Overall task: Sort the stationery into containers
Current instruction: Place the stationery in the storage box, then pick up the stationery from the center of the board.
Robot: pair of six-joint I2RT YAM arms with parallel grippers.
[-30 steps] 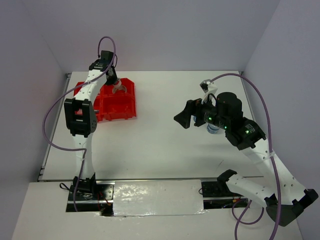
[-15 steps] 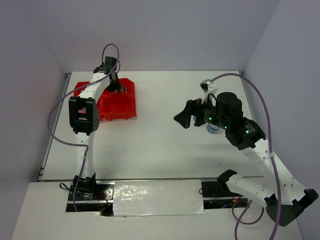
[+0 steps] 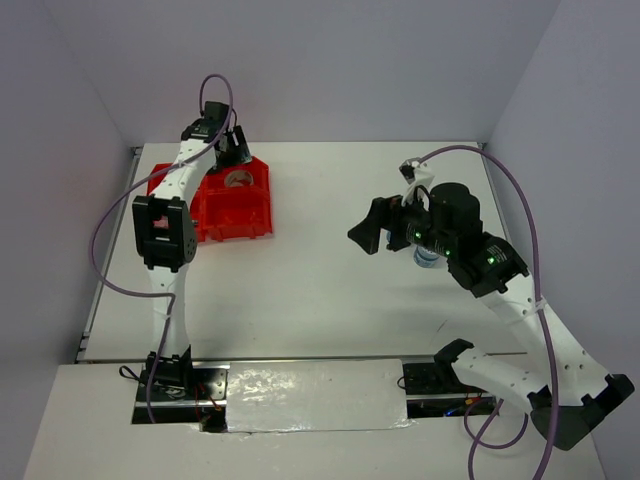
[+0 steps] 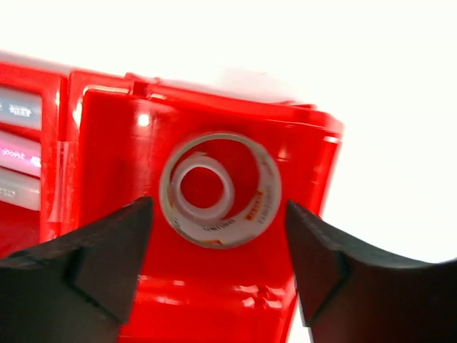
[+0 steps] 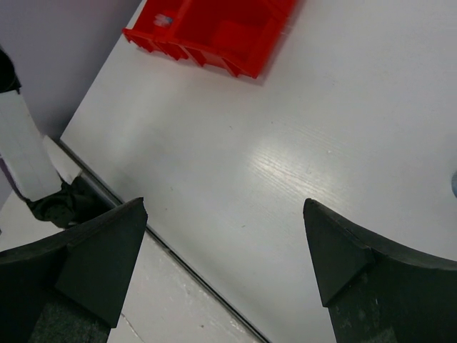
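Observation:
The red containers (image 3: 232, 212) stand at the table's far left. A clear tape ring (image 3: 238, 179) lies flat in their far right compartment. My left gripper (image 3: 232, 150) hovers just above it, open and empty. In the left wrist view the tape ring (image 4: 220, 189) sits between and below the spread fingers of that gripper (image 4: 218, 214), on the red containers' floor (image 4: 207, 300). Several short sticks (image 4: 18, 152) lie in the adjoining compartment. My right gripper (image 3: 368, 228) hangs open and empty over mid-table, above bare table in its own view (image 5: 223, 207). A blue-white tub (image 3: 427, 257) peeks out under the right arm.
Grey walls close in the table on the left, back and right. Purple cables loop above both arms. The right wrist view shows the red containers (image 5: 214, 28) far off and the table's near edge (image 5: 178, 257) with the left arm's base beyond it.
My left gripper has opened and let go of the tape ring, which now lies in the bin; the gripper has lifted and drawn back toward the far edge. The right arm has barely moved.

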